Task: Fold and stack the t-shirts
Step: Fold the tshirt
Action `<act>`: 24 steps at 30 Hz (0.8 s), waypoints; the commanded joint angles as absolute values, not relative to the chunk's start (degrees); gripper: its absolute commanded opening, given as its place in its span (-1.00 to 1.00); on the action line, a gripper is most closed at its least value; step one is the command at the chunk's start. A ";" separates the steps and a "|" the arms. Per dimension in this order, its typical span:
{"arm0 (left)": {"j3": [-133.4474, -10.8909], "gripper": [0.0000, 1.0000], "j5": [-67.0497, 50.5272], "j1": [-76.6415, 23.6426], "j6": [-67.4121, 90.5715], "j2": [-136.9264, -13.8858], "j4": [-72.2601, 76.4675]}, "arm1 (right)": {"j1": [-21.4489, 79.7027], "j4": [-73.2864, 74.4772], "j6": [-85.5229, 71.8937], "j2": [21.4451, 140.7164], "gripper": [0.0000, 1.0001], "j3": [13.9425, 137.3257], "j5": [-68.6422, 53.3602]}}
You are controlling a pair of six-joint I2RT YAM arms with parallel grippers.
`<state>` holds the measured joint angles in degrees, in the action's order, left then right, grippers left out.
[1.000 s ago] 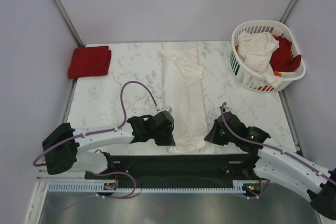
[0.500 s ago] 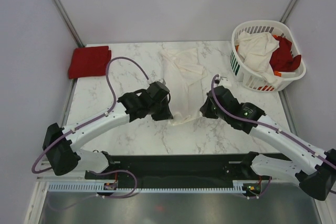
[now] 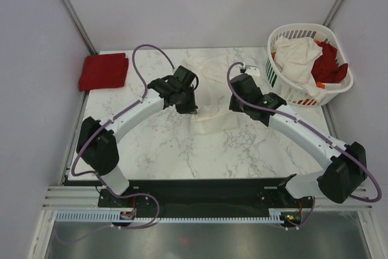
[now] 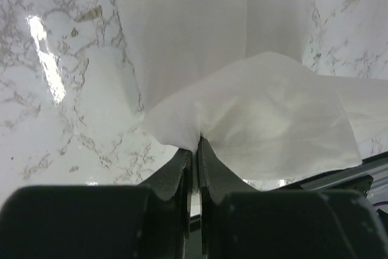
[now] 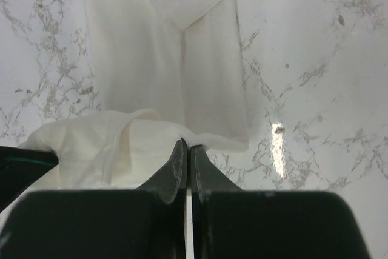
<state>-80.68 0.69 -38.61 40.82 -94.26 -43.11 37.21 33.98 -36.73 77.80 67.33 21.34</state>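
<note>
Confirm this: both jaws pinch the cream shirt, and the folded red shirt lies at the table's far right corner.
Wrong corner: the folded red shirt lies at the far left, as the top external view shows. The left gripper and right gripper jaws do pinch the cream shirt.

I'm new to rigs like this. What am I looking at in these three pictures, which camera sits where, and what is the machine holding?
These are two robot arms bolted at the near edge of a marble table. The wide picture looks down from above and behind them. The other two pictures come from a small camera on each wrist, looking along that arm's own fingers. Each arm ends in a two-finger gripper. The left gripper and the right gripper are both pinched shut on one cream-white t-shirt. Its held edge is lifted and doubled over the part lying flat. A folded red t-shirt lies at the far left corner. A white laundry basket at the far right holds more white and red clothes.
</note>
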 commanded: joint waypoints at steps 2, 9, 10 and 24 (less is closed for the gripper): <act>-87.62 -0.74 -3.34 -35.34 34.63 -100.71 -43.42 | 34.28 30.76 -33.75 82.69 -1.00 72.86 21.63; -95.70 -0.68 -5.63 -32.35 32.17 -111.61 -43.68 | 30.95 29.71 -33.84 92.80 -1.00 76.72 20.13; -97.80 -0.68 -6.06 -31.91 31.73 -112.93 -44.03 | 30.59 29.79 -34.10 94.03 -1.00 77.16 20.21; -124.89 0.41 -3.08 -23.73 26.63 -132.63 -55.81 | 20.31 30.06 -30.59 113.12 0.94 98.00 17.92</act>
